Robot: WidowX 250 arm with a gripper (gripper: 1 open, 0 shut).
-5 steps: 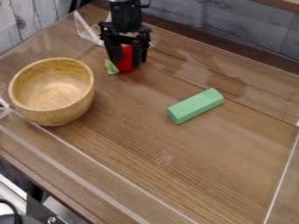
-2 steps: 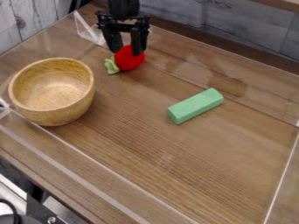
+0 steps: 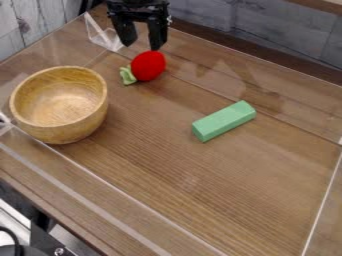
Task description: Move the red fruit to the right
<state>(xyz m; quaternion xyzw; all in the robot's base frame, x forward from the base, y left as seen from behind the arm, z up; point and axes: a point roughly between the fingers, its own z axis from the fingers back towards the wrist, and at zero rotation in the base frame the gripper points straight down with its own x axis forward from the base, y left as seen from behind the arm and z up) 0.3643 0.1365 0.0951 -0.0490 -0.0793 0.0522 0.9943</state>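
Overhead, just behind the red fruit (image 3: pixel 148 65), the claw (image 3: pixel 140 42) is seen, open. Left of and nearer than the fruit, the wooden bowl (image 3: pixel 59 104) is set; right and nearer, the green block (image 3: pixel 223 121) is placed.

The black robot gripper (image 3: pixel 142 38), beyond the red toy fruit (image 3: pixel 148 65), is clear enough that its fingertips and the open gap between them can be made out; the arm above it is cut off by the top edge. On the near side of the fruit, its green leafy cap (image 3: pixel 127 75) is too small to show separate leaves. The dark equipment with cables (image 3: pixel 24 235), nearer the camera than the fruit, is cropped by the lower left corner.
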